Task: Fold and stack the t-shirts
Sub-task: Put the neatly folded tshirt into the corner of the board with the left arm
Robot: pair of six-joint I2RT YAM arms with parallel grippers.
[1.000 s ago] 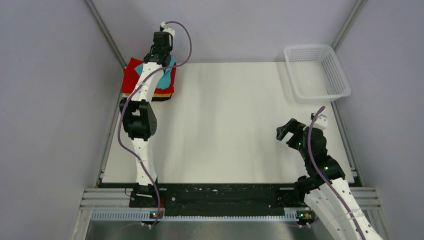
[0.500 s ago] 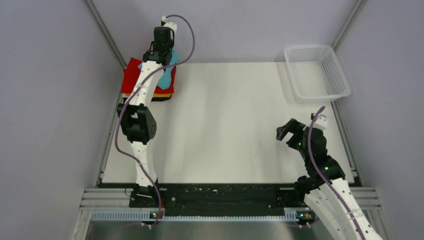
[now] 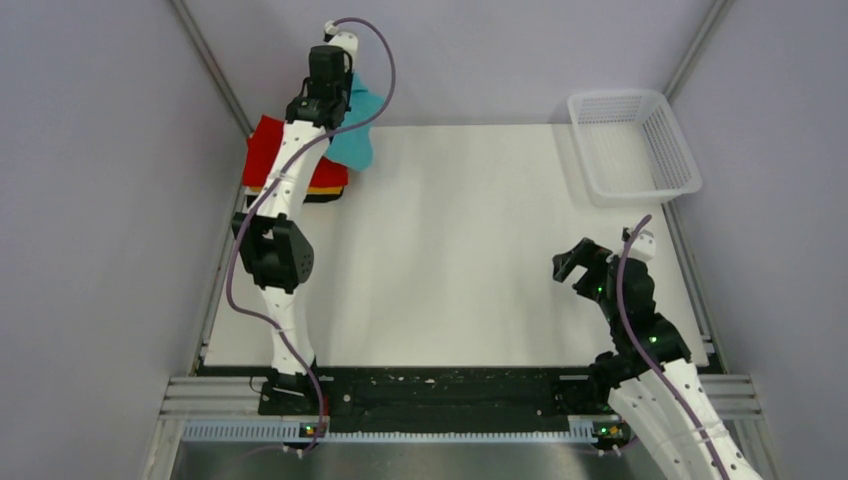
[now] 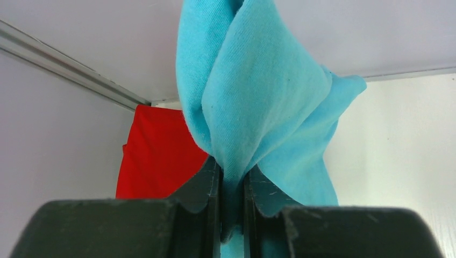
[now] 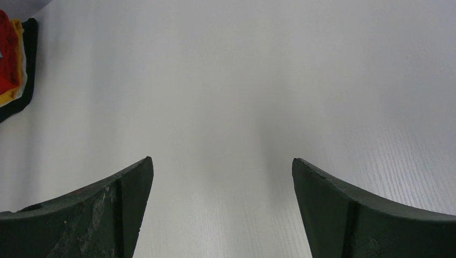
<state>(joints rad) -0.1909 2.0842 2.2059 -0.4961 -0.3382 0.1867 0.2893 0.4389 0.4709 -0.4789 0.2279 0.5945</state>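
Note:
My left gripper (image 3: 340, 95) is shut on the turquoise t-shirt (image 3: 352, 135) and holds it lifted at the table's far left corner, so the cloth hangs bunched. In the left wrist view the turquoise cloth (image 4: 258, 102) is pinched between the jaws of the gripper (image 4: 232, 177). Below it lies the folded stack with the red t-shirt (image 3: 268, 150) on top and orange and black edges (image 3: 325, 190) under it. The red one also shows in the left wrist view (image 4: 156, 156). My right gripper (image 3: 568, 262) is open and empty above the table's right side, its jaws (image 5: 220, 177) wide apart.
A white mesh basket (image 3: 632, 145) stands at the far right corner. Grey walls and metal frame rails enclose the white table (image 3: 450, 250). The stack's edge shows at the far left of the right wrist view (image 5: 13, 64).
My left gripper has risen and moved back from the stack, pulling the turquoise t-shirt up and to the right off the red one. The right arm has not moved.

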